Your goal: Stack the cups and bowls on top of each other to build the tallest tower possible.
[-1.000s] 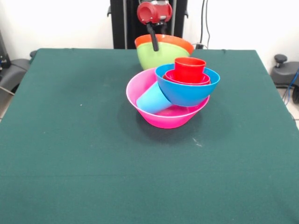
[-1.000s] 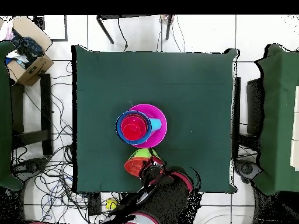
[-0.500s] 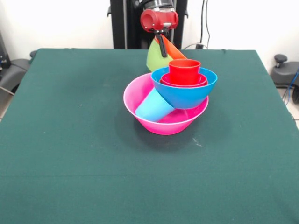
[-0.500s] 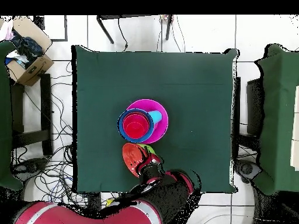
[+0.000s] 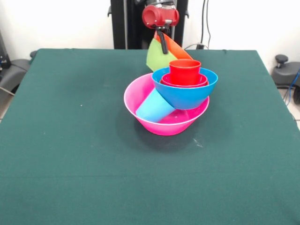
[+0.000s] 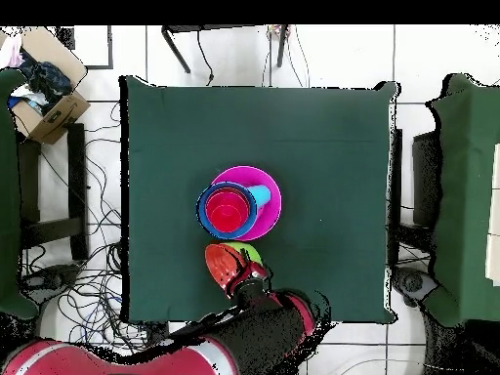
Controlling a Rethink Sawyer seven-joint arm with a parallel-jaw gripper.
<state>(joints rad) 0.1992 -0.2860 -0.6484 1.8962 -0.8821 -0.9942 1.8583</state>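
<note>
Green cloth table against a white wall, black pedestal at the far side. Near mid-table, the tower: pink bowl as base, light blue cup lying on its side within, blue bowl resting tilted on that cup and on the pink rim, small red bowl nested inside, red cup upright on top. Gripper just behind the tower on the pedestal side, clamped on the rim of the orange bowl, which is nested in the green bowl; pair held clear of the cloth and tipped steeply, mouths facing sideways rather than up. From overhead, same pair just below the tower, toward the base.

Deciding relation, as judged: tower lies straight ahead of the jaws, away from the pedestal with its top higher; carried pair must be levelled, mouths up, and brought over the red cup. Risk: the blue bowl already sits tilted, so a hard landing could slide it.

Count seen: five bowls, two cups. No yellow cup, no other small bowls visible.
</note>
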